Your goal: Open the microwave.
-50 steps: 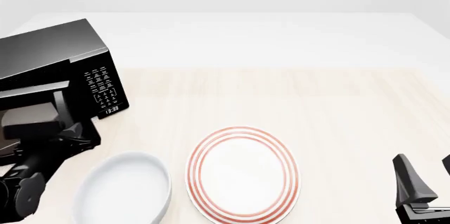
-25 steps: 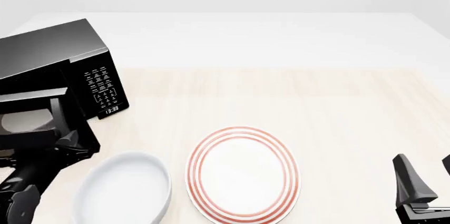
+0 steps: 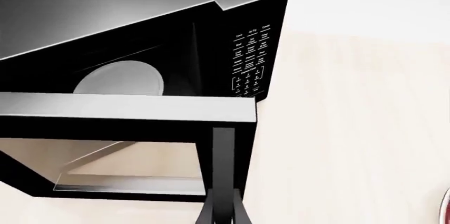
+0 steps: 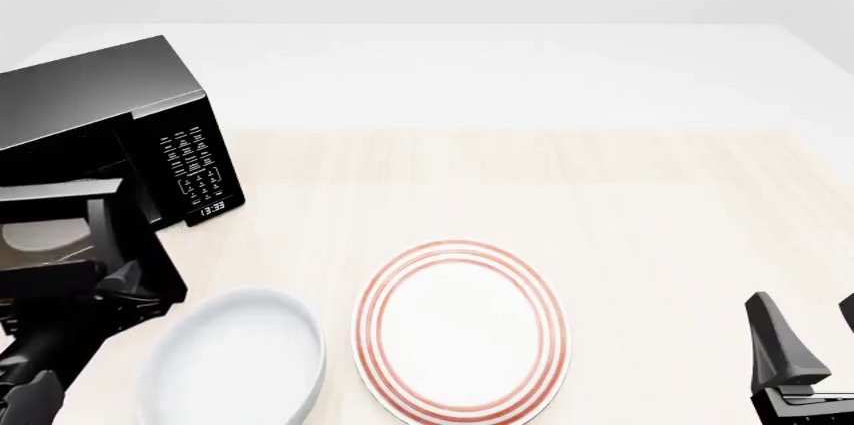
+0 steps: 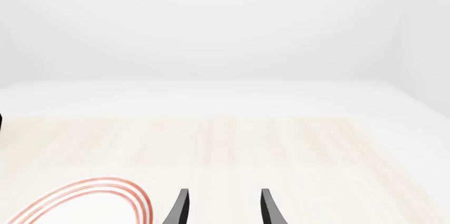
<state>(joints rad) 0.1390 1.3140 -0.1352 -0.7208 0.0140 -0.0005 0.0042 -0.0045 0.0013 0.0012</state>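
Progress: the microwave (image 4: 114, 135) stands at the far left of the worktop (image 4: 601, 205), and I find its door (image 3: 126, 150) already swung well out from the cavity; the turntable (image 3: 119, 79) inside is exposed in the left wrist view. I judge the task mostly done, with only further swing, if wanted, and a release left.

Left claw (image 3: 221, 211): I have it clenched on the door's vertical handle (image 3: 223, 155), fingers pinched to either side at its lower end.

Right claw (image 5: 221, 208): parked low at the right, released, fingers apart, grasping nothing.

Writing: the clock display (image 4: 211, 209) reads 13:33. The keypad panel (image 3: 252, 60) carries white markings too small for me to read. I find no brand name.

Also on the worktop: a red-ringed plate (image 4: 461, 330) and a white bowl (image 4: 234, 360).
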